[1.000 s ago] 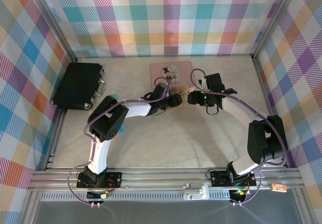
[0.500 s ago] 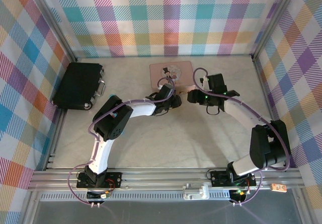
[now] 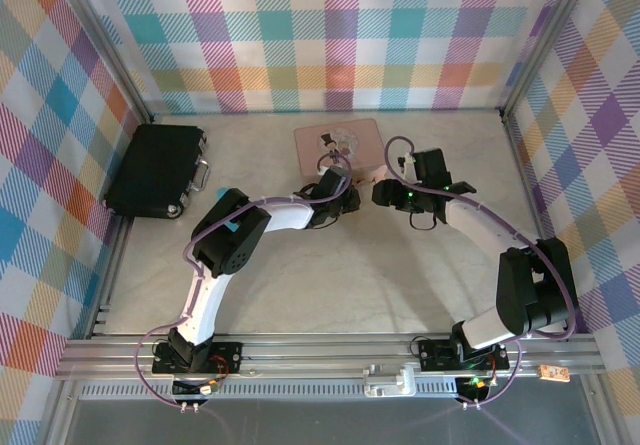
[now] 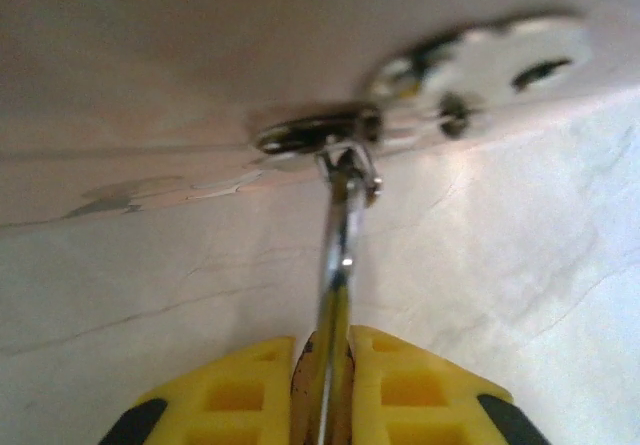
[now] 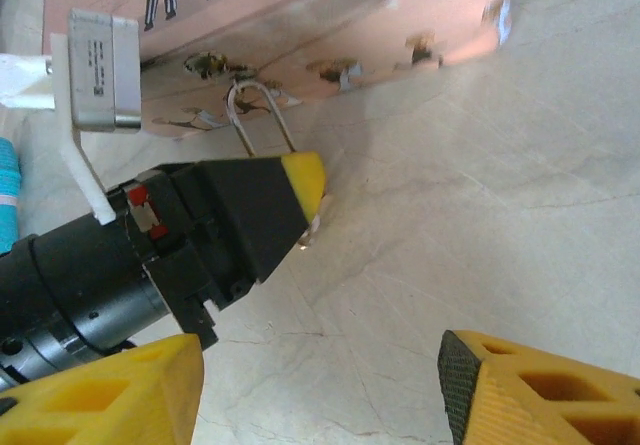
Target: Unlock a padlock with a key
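The tiny brass padlock point(image 4: 326, 380) hangs by its thin silvery shackle point(image 5: 258, 115) from the hasp on the front of the pink tin box point(image 3: 340, 143). My left gripper point(image 4: 330, 350) is shut on the padlock's body, its yellow fingers point(image 4: 420, 385) pressed against both sides. In the top view that gripper point(image 3: 333, 189) sits at the box's front edge. My right gripper point(image 5: 320, 360) stands open just to the right, nothing between its fingers, facing the left gripper's yellow tip point(image 5: 303, 178). From above, the right gripper point(image 3: 383, 193) is beside the box's front right corner. The key is out of view.
A black case point(image 3: 157, 170) lies at the left wall. Plaid walls and metal frame posts close the table on three sides. Bare pale tabletop point(image 3: 360, 275) stretches in front of both grippers.
My left gripper has closed onto the padlock and its arm has swung a little rightward. The pink box has shifted slightly left. My right gripper has barely moved and stays open.
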### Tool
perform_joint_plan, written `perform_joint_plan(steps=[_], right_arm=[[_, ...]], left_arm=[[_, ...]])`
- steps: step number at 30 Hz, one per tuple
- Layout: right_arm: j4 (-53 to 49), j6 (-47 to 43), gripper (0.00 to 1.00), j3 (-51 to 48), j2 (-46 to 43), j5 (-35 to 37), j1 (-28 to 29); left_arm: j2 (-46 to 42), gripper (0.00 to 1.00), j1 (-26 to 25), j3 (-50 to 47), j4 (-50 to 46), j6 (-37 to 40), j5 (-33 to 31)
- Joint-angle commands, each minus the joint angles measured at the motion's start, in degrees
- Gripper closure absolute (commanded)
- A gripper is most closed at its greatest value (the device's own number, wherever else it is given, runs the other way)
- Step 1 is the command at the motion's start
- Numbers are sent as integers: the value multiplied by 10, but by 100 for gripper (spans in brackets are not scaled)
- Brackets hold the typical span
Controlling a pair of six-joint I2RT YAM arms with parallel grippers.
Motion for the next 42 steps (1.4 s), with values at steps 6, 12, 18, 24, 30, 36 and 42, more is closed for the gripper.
perform_joint_plan(steps=[6, 12, 18, 24, 30, 36, 42], right_arm=[[97, 65, 38, -81, -13, -84, -3], [224, 123, 59, -144, -8, -163, -31], [383, 198, 63, -185, 19, -217, -40], [514, 263, 61, -203, 58, -231, -40], [607, 296, 64, -201, 113, -229, -41], [694, 338, 72, -198, 165, -240, -40], [737, 360, 75, -194, 190, -243, -37]], left_arm=[[-3, 100, 6, -41, 81, -96, 102], [-32, 100, 11, -88, 204, -205, 164], [-45, 100, 12, -131, 306, -263, 169], [-42, 100, 13, -145, 356, -288, 173], [-46, 100, 12, -162, 386, -302, 171], [-40, 100, 12, -160, 406, -314, 172], [-41, 100, 12, -161, 410, -316, 173]])
